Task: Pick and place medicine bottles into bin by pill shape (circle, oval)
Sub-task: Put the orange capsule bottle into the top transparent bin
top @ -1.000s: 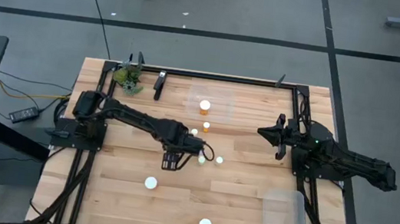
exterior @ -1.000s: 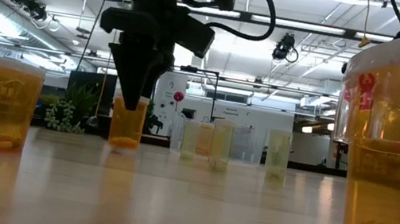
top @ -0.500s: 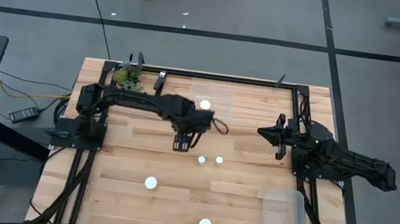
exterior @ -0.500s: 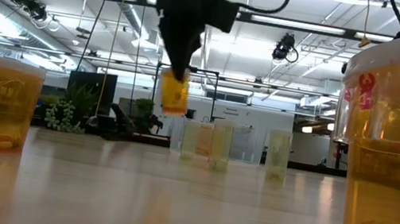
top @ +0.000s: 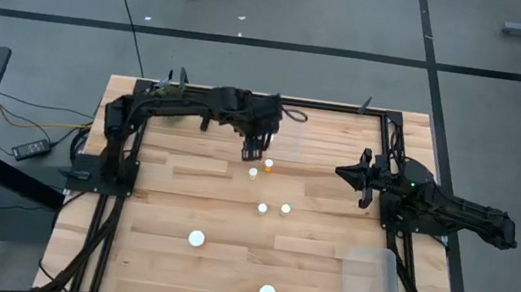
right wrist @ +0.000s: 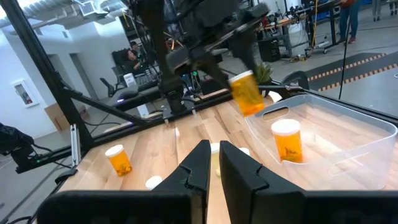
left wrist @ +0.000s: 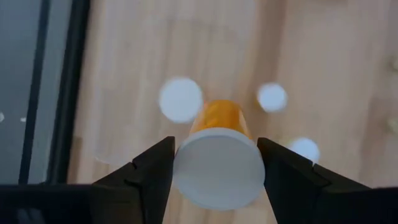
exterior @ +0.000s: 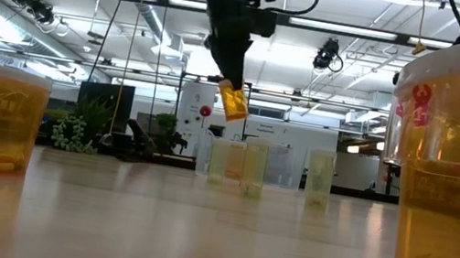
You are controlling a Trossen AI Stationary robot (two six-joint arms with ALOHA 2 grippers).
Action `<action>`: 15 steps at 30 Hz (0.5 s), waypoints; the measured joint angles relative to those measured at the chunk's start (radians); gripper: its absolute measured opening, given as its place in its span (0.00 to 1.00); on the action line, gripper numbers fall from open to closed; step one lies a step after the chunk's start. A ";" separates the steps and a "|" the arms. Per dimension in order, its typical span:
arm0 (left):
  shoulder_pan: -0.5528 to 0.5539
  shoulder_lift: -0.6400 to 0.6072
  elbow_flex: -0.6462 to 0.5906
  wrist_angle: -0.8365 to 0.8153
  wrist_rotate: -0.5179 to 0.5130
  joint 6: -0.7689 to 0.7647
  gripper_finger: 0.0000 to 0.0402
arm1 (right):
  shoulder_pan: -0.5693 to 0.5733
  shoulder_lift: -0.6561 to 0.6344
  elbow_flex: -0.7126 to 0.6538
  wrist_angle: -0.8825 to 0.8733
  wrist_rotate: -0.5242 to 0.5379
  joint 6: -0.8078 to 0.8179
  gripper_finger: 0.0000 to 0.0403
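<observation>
Up high, the left hand (exterior: 234,81) grips a tilted medicine bottle (exterior: 235,102); right hand (top: 360,184) closed, empty.

An orange pill bottle (exterior: 234,103) with a white cap hangs tilted in the air above the table, clamped at its cap. Another bottle (right wrist: 286,141) stands upright inside a clear bin (right wrist: 367,134). More bottles stand upright on the table, white caps up: four (top: 272,208) near the middle, two (top: 194,239) nearer the front edge.
</observation>
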 joint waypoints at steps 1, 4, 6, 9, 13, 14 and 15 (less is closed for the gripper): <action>0.008 0.000 0.000 0.025 0.000 0.000 0.55 | 0.000 0.000 0.000 0.000 0.000 0.000 0.10; 0.025 0.000 0.000 0.103 0.001 0.001 0.56 | 0.000 0.000 0.000 0.000 0.000 0.000 0.10; 0.031 0.000 0.000 0.154 0.002 0.012 0.56 | 0.000 0.000 0.000 0.000 0.000 0.000 0.10; 0.033 0.011 0.000 0.234 0.004 0.034 0.55 | 0.000 0.000 0.000 0.000 0.000 0.000 0.10; 0.033 0.047 0.000 0.292 0.010 0.061 0.56 | 0.000 0.000 0.000 0.000 0.000 0.000 0.10; 0.033 0.058 0.000 0.295 0.011 0.074 0.56 | 0.000 0.000 0.000 0.000 0.000 0.000 0.10; 0.033 0.072 0.000 0.296 0.012 0.081 0.56 | 0.000 0.000 0.000 0.000 0.000 0.000 0.10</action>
